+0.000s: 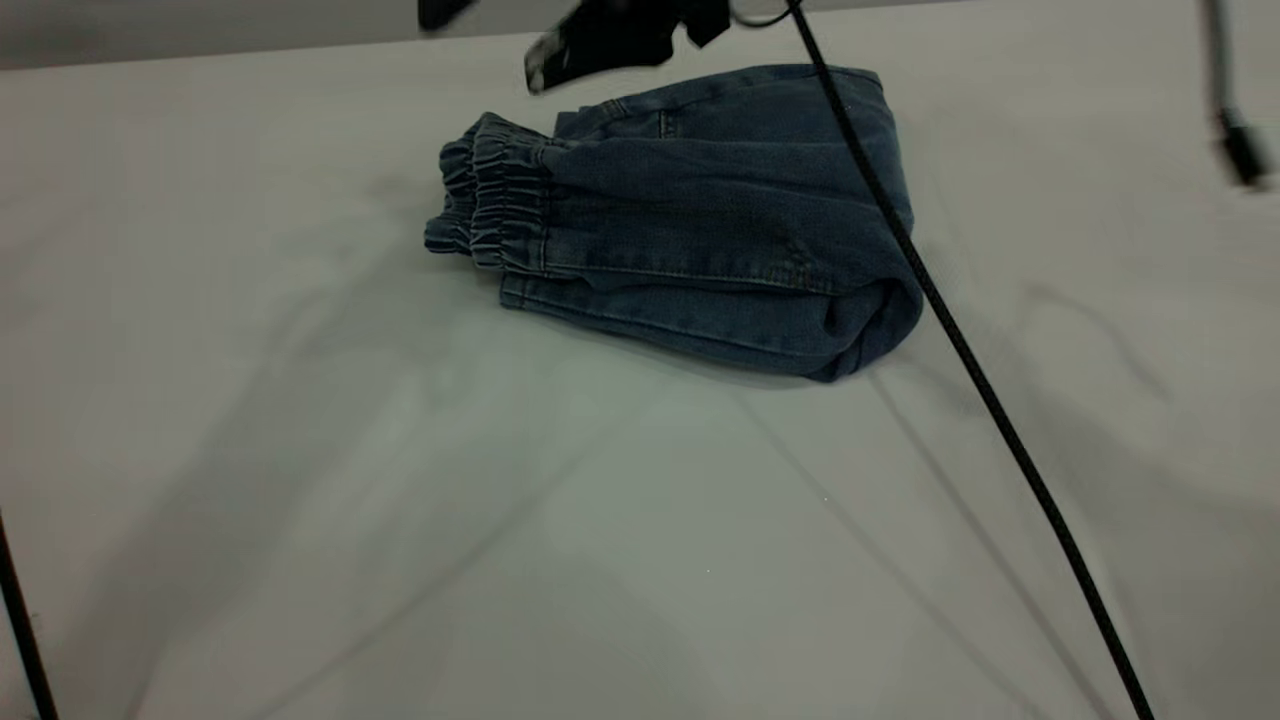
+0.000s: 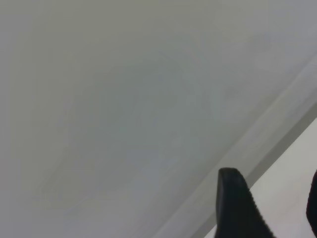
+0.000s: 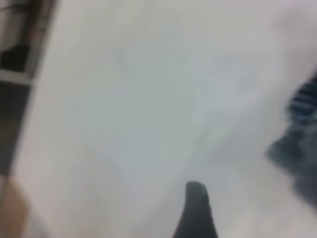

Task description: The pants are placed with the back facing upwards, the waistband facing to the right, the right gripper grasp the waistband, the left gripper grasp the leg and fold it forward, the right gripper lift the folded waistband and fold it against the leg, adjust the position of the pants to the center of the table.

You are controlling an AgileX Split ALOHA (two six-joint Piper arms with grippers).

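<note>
Already, from the exterior view, I read both folds as done: the pants lie as a compact denim bundle on the table, toward the far edge rather than the middle. The waistband sits at the bundle's left end, its ruched elastic puckered into tight ridges, and a rounded fold closes the right end. So I judge the step in hand to be the last one, shifting the bundle to the center of the table. A black gripper, blurred, hangs just above the far edge of the bundle; I cannot say which arm it belongs to, nor whether its jaws are apart. My left gripper shows two dark fingers with a gap of bare table between them, so I take it as apart and empty, near the table's edge. My right wrist view shows only one dark fingertip over pale table with denim at the side, so I cannot tell its state. The denim looks thick and soft, with pale stitching along the seams; stacked layers may slide apart if dragged by one corner. Next I'd want a grasp through all layers, then a pull toward me. A braided black cable crosses in front of the bundle's right end.
</note>
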